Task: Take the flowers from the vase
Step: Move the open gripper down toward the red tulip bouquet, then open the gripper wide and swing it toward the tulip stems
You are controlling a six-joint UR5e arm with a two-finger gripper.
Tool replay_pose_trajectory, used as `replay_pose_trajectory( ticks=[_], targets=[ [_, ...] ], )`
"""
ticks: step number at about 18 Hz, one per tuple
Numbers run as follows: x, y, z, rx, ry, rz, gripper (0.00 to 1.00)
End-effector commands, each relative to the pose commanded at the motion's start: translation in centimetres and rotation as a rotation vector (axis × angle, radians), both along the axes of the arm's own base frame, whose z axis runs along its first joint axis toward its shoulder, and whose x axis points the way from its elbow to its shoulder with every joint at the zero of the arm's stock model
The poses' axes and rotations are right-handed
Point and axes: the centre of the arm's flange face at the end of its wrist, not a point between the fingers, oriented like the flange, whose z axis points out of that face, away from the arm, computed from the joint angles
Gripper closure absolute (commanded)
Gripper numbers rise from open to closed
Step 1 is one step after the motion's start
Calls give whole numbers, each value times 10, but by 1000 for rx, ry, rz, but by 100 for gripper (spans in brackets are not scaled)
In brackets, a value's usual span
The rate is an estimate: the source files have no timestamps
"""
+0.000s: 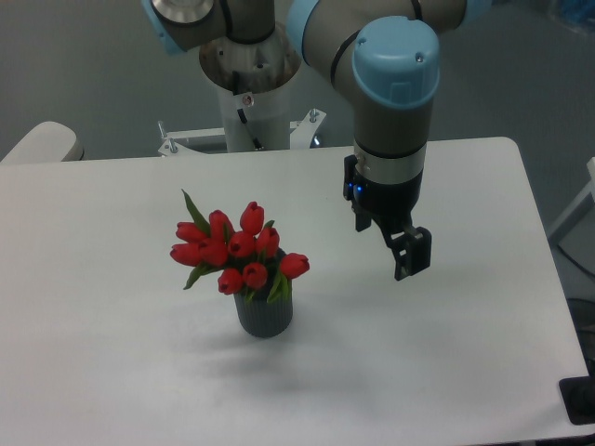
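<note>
Red flowers [239, 249] upright in vase [264, 314] at centre-left, gripper [410, 255] pointing down at centre-right, fingers fully open

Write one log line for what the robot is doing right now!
tool: right of flowers, apart, holding nothing | flowers: in vase | table: vase upright

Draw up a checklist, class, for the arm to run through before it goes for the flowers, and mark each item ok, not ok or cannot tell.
1. Flowers sitting in the vase: ok.
2. Vase upright on the table: ok.
3. Gripper empty: ok.
4. Gripper above the flowers: not ok, it hangs off to their right in the picture, apart from them.
5. Jaws fully open: ok.
6. Path between gripper and flowers free of other objects: ok.
</note>
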Motion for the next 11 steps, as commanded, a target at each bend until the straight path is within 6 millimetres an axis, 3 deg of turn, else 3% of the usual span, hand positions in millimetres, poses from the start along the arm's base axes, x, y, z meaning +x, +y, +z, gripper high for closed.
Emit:
replay_pose_trajectory(
  ticks=[11],
  targets=[
    [7, 3, 0, 97, -136, 85, 0]
  ],
)
